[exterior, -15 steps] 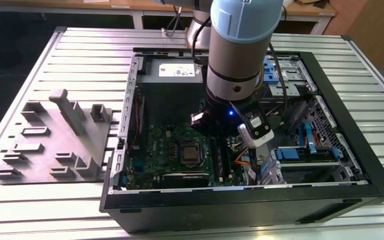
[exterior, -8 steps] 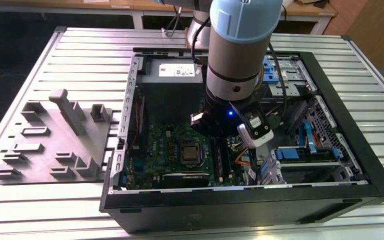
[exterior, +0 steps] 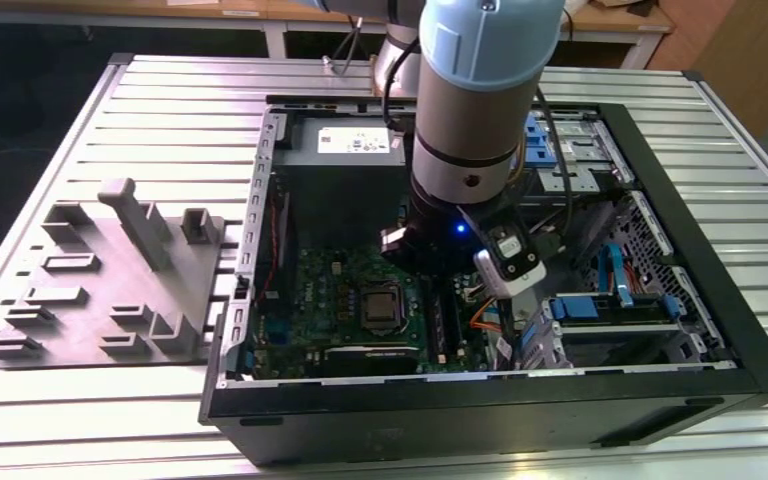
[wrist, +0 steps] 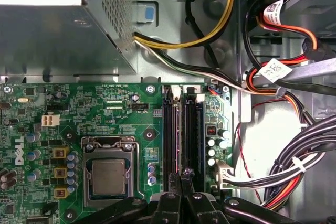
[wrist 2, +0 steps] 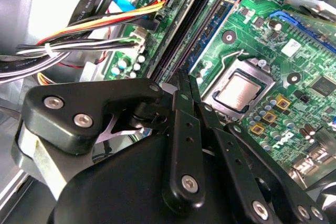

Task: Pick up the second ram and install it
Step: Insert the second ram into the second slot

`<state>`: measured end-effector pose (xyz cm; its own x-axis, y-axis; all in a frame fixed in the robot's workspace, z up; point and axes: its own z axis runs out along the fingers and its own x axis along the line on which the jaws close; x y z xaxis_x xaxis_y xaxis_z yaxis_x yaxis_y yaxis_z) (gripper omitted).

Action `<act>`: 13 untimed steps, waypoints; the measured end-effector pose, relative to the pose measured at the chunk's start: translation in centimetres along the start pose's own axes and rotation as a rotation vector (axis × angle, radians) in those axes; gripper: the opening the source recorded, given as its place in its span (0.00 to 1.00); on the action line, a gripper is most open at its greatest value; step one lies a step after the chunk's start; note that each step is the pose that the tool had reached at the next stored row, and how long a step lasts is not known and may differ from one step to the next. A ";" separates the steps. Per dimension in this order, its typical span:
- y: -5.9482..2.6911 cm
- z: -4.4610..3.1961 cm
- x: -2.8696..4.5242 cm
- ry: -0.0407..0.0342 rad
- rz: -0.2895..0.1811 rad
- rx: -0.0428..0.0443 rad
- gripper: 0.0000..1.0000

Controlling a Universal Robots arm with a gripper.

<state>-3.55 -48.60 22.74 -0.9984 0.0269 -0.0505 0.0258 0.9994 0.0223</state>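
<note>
The second ram (wrist: 187,145) stands on edge in a slot of the green motherboard (wrist: 105,108) beside the processor (wrist: 107,177) — the tool (wrist: 182,179) clenched on its near end — inside the open computer case (exterior: 704,330) on the slatted surface (exterior: 131,110).

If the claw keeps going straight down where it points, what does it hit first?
Most likely the long black memory slots on the green motherboard, beside the square metal processor. The claw points right at them; the remaining gap is unclear.
</note>
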 end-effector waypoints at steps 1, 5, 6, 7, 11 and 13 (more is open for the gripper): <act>0.00 0.03 0.00 0.0000 0.000 -0.0003 0.11; 0.00 0.21 0.02 0.0000 0.000 -0.0002 0.11; 0.00 0.21 0.02 0.0000 0.000 -0.0001 0.11; 0.00 0.23 0.03 0.0000 0.000 -0.0002 0.11; 0.00 0.28 0.03 -0.0001 0.000 -0.0005 0.11; 0.00 0.32 0.03 -0.0001 0.000 -0.0003 0.11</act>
<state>-3.57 -48.60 22.42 -0.9984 0.0269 -0.0506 0.0258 0.9994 0.0226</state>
